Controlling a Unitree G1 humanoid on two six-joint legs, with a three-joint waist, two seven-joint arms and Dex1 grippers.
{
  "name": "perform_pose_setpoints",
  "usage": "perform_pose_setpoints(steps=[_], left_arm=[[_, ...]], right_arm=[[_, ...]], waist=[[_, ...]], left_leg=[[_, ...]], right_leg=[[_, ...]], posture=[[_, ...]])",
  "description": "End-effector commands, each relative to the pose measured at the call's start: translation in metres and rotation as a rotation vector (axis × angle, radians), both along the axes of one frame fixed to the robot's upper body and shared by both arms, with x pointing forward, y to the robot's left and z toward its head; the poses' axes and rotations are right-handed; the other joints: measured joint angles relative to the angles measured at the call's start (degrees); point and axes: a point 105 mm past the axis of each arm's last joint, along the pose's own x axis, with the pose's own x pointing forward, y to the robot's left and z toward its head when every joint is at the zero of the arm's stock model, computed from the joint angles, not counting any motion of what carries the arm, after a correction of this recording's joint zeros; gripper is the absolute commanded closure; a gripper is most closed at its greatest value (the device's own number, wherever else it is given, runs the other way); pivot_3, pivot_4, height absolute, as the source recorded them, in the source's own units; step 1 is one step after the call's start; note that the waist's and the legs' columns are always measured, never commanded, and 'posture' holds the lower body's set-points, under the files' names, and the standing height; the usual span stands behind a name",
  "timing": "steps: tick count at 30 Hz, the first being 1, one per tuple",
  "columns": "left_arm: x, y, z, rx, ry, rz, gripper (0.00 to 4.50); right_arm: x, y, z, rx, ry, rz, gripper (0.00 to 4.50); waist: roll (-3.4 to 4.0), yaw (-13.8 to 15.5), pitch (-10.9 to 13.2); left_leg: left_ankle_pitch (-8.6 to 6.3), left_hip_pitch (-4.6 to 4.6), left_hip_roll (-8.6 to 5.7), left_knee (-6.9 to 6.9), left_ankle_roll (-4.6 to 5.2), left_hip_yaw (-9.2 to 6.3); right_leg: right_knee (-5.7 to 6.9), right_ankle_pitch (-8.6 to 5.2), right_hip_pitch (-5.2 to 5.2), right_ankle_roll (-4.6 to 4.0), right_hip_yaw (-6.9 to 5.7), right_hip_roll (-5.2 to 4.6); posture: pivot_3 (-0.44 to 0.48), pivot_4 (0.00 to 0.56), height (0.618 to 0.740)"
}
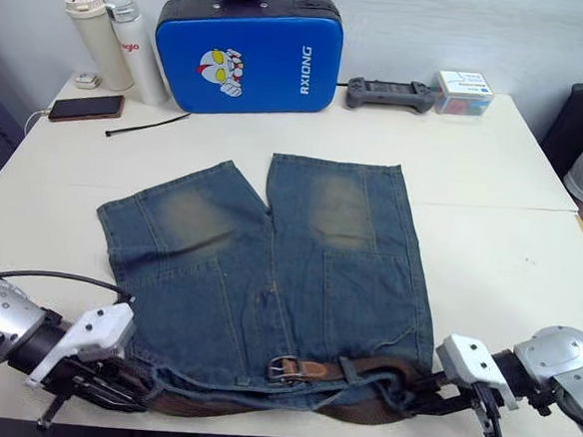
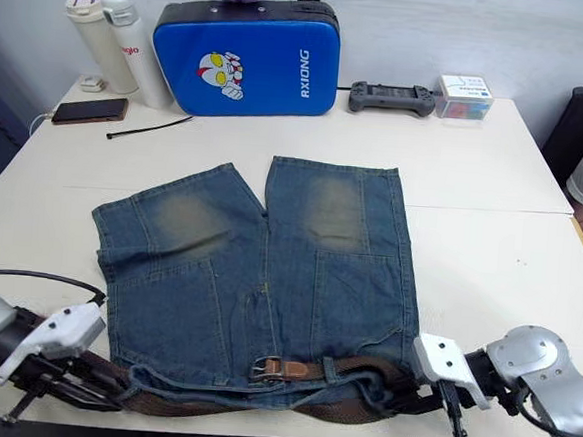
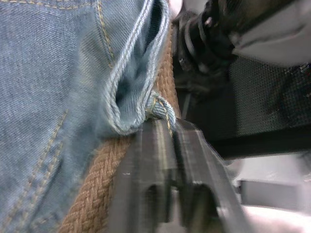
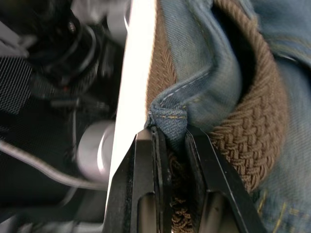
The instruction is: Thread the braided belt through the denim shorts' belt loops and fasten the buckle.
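Denim shorts [image 1: 268, 267] lie flat on the tabletop [image 1: 495, 173], waistband at its near edge. Along the waistband runs the braided belt [image 1: 361, 368], its buckle [image 1: 283, 368] near the middle. The left claw [image 3: 167, 145] and right claw [image 4: 170, 141] each pinch waistband denim at the shorts' corners.

Head stereo pair looks forward and down over the table [image 1: 496, 153], both eyes sharing the denim shorts [image 1: 268, 267]. Wrist cams sit very close at opposite waistband ends, each on the braided belt [image 3: 102, 189].
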Motion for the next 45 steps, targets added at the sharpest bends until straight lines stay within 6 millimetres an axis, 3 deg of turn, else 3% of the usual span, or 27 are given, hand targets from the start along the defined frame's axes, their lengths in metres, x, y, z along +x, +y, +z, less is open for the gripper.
perform_pose_setpoints(steps=[1, 4, 7, 10, 12, 14, 17, 19, 21, 26, 31, 32, 35, 40, 45], left_arm=[[-0.004, -0.001, 0.016, -0.079, 0.088, 0.006, 2.1], [0.001, 0.001, 0.036, -0.155, 0.099, 0.053, 0.92], [0.011, 0.003, 0.062, -0.263, 0.062, 0.111, 0.02], [0.031, 0.001, 0.081, -0.38, -0.03, 0.183, 0.02], [0.062, 0.001, 0.076, -0.347, -0.194, 0.291, 0.02], [0.084, 0.0, 0.07, -0.308, -0.27, 0.374, 0.02], [0.124, 0.003, 0.041, -0.119, -0.406, 0.486, 0.02], [0.134, 0.002, 0.02, 0.004, -0.46, 0.474, 0.02], [0.14, -0.007, 0.011, 0.003, -0.458, 0.482, 0.02], [0.144, -0.013, -0.022, 0.123, -0.469, 0.475, 0.02], [0.14, -0.016, -0.036, 0.147, -0.425, 0.476, 0.02], [0.14, -0.016, -0.038, 0.153, -0.419, 0.484, 0.27], [0.136, -0.018, -0.045, 0.161, -0.392, 0.469, 1.14], [0.137, -0.023, -0.044, 0.129, -0.383, 0.466, 3.33], [0.15, -0.022, -0.032, 0.063, -0.413, 0.525, 4.39]], right_arm=[[-0.002, -0.014, 0.007, -0.041, 0.14, -0.075, 2.53], [-0.013, -0.014, 0.044, 0.074, 0.229, -0.012, 1.27], [-0.005, -0.008, 0.085, 0.208, 0.229, -0.034, 0.11], [0.025, -0.002, 0.106, 0.301, 0.085, -0.07, 0.11], [0.058, 0.008, 0.106, 0.296, -0.122, -0.119, 0.11], [0.081, 0.017, 0.107, 0.299, -0.211, -0.161, 0.11], [0.12, 0.043, 0.097, 0.273, -0.291, -0.199, 0.11], [0.138, 0.051, 0.08, 0.174, -0.367, -0.187, 0.11], [0.15, 0.057, 0.068, 0.127, -0.385, -0.188, 0.11], [0.161, 0.072, 0.038, 0.036, -0.366, -0.168, 0.11], [0.158, 0.065, 0.014, -0.075, -0.307, -0.16, 0.11], [0.154, 0.063, 0.01, -0.086, -0.266, -0.17, 0.03], [0.146, 0.061, 0.003, -0.1, -0.184, -0.19, 0.82], [0.141, 0.065, 0.004, -0.081, -0.118, -0.233, 3.14], [0.142, 0.075, 0.018, -0.018, -0.147, -0.22, 4.39]], waist=[[0.0, 0.06, 0.0], [-0.01, 0.16, 0.01], [0.4, 0.19, 0.25], [0.36, -0.37, 0.24], [0.38, -0.54, 0.21], [0.36, -0.61, 0.23], [0.35, -0.66, 0.23], [0.25, -0.66, 0.18], [0.22, -0.64, 0.17], [0.21, -0.54, 0.14], [0.13, -0.36, -0.15], [0.13, -0.35, -0.16], [0.13, -0.36, -0.46], [0.23, -0.36, -1.03], [0.17, -0.35, -1.45]], left_leg=[[-0.02, 0.0, 0.01, -0.01, 0.02, 0.0], [-0.05, 0.0, 0.03, 0.0, 0.01, 0.0], [-0.08, -0.03, 0.05, 0.03, 0.05, 0.0], [-0.1, 0.01, 0.21, 0.02, -0.02, -0.01], [-0.11, 0.03, 0.2, -0.01, -0.05, -0.01], [-0.07, 0.07, 0.2, -0.02, -0.19, -0.01], [0.1, -0.15, 0.19, 0.1, -0.49, 0.07], [0.13, -0.29, 0.19, 0.14, -0.53, 0.26], [0.15, -0.46, 0.25, 0.15, -0.54, 0.52], [0.04, -1.28, 0.25, 0.84, -0.42, 0.65], [0.05, -0.9, 0.25, 0.92, -0.44, 0.83], [0.05, -0.65, 0.26, 0.86, -0.43, 0.83], [-0.15, -0.06, 0.32, 0.69, -0.34, 0.82], [-0.33, -0.07, 0.34, 0.71, -0.3, 0.82], [-0.41, -0.07, 0.32, 0.72, -0.21, 0.82]], right_leg=[[-0.06, 0.0, 0.02, 0.01, 0.0, 0.0], [-0.12, 0.0, 0.05, 0.01, -0.02, 0.01], [-0.14, 0.01, 0.03, 0.02, -0.05, -0.01], [-0.17, 0.0, 0.09, -0.01, -0.14, 0.1], [-0.18, 0.0, 0.09, -0.01, -0.13, 0.11], [-0.15, 0.0, 0.09, 0.0, -0.1, 0.17], [0.07, 0.02, -0.23, 0.03, 0.03, 0.28], [0.34, 0.02, -0.54, 0.03, 0.22, 0.35], [0.78, 0.02, -0.93, 0.03, 0.51, 0.46], [1.35, 0.02, -1.75, 0.03, 0.72, 0.5], [1.17, 0.04, -1.43, 0.07, 0.87, 0.49], [1.13, 0.03, -1.2, 0.06, 0.88, 0.5], [1.0, 0.01, -0.65, 0.02, 0.89, 0.54], [1.06, 0.01, -0.71, 0.01, 0.91, 0.55], [0.99, 0.01, -0.67, 0.01, 0.93, 0.53]], posture=[[0.0, 0.15, 0.74], [0.0, 0.15, 0.74], [0.0, 0.15, 0.74], [0.0, 0.15, 0.74], [0.0, 0.15, 0.74], [0.0, 0.15, 0.74], [0.0, 0.15, 0.74], [0.0, 0.15, 0.74], [0.0, 0.15, 0.74], [0.0, 0.15, 0.74], [0.0, 0.15, 0.74], [0.0, 0.15, 0.74], [0.0, 0.15, 0.74], [0.0, 0.15, 0.74], [0.0, 0.15, 0.74]])
